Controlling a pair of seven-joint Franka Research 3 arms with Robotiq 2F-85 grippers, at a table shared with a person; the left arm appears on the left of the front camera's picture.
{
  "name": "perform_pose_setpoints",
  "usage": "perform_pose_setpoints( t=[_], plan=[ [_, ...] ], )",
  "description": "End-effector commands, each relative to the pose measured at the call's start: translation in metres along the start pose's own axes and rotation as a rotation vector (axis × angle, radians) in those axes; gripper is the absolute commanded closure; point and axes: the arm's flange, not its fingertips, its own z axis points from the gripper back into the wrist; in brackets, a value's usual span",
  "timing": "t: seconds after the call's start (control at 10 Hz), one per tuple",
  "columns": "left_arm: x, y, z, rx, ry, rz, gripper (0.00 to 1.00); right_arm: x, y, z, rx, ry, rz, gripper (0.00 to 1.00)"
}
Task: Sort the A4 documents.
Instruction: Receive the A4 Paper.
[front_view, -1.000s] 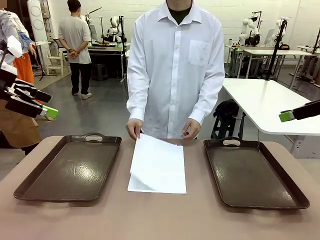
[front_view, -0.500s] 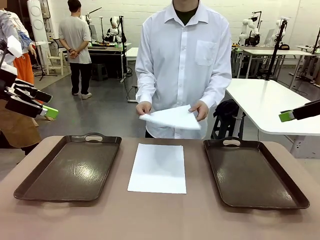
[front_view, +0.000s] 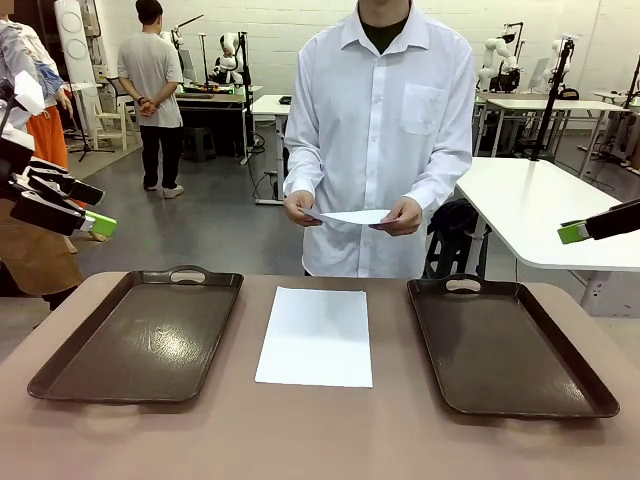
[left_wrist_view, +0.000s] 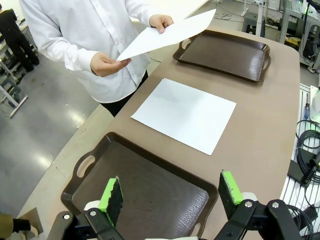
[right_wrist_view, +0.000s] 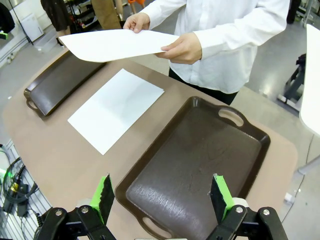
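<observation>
A rounded, light brown table (front_view: 320, 440) carries a flat white rectangular paper sheet (front_view: 316, 336). A dark brown handled tray (front_view: 140, 340) lies to the left of that sheet. A second matching tray (front_view: 505, 345) lies to its right, and neither touches it.

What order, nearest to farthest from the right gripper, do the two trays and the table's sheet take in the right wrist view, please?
1. Right tray, just ahead of the right gripper.
2. Flat sheet, in the middle.
3. Left tray, far side.

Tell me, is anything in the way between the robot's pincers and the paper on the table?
Nothing visible. The flat sheet lies bare between the left tray and right tray; the person holds another sheet up in the air, clear of it.
</observation>
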Motion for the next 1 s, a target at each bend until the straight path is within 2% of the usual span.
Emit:
perform_pose_setpoints(
  t=[0.0, 0.9],
  plan=[
    [-0.0009, 0.0017, -0.0019, -0.003, -0.005, -0.006, 0.00, -0.0005, -0.0007, -0.0011, 0.009, -0.002, -0.003, 0.00],
    [-0.0009, 0.0017, -0.0019, -0.003, -0.005, -0.006, 0.00, -0.0005, -0.0007, -0.0011, 0.009, -0.002, -0.003, 0.00]
  ],
)
